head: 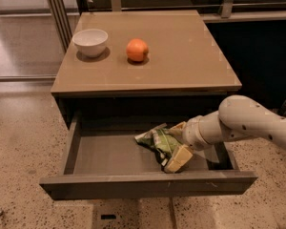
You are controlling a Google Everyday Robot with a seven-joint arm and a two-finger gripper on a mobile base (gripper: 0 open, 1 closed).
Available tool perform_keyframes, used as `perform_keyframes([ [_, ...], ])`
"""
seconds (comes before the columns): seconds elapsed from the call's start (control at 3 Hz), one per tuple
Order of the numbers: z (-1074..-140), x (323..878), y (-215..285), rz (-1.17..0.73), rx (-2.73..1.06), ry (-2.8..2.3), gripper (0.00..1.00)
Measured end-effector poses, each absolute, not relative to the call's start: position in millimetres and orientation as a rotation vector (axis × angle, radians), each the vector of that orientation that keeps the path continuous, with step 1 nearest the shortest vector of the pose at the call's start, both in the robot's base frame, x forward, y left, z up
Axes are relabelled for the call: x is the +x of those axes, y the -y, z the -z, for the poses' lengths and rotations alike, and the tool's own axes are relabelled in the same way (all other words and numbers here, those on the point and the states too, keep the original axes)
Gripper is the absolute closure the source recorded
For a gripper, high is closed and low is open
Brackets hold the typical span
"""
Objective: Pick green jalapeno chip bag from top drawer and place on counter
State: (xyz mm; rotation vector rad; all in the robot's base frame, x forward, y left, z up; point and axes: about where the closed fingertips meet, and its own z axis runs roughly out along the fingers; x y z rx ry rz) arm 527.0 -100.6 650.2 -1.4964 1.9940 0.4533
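The green jalapeno chip bag (156, 140) lies crumpled on the floor of the open top drawer (109, 154), right of its middle. My gripper (175, 144) reaches into the drawer from the right on a white arm. It is open, with one tan finger (178, 127) behind the bag's right end and the other tan finger (178, 159) in front of it. The bag's right end sits between the jaws. The tan counter (181, 56) lies above the drawer.
A white bowl (90, 41) and a round orange fruit (137, 50) stand on the counter's back left. The drawer's front panel (148, 185) juts out over the speckled floor (19, 147). A metal frame (55, 8) stands at the back left.
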Motion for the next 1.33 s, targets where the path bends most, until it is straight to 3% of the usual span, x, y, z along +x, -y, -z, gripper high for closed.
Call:
perform_keyframes([
  [0.67,-650,527,101,-0.453,-1.497,-1.994,0.89],
  [1.0,-655,527,101,-0.453,-1.497,-1.994,1.0],
  [1.33,-687,529,98,-0.382,-1.535,-2.017,1.0],
])
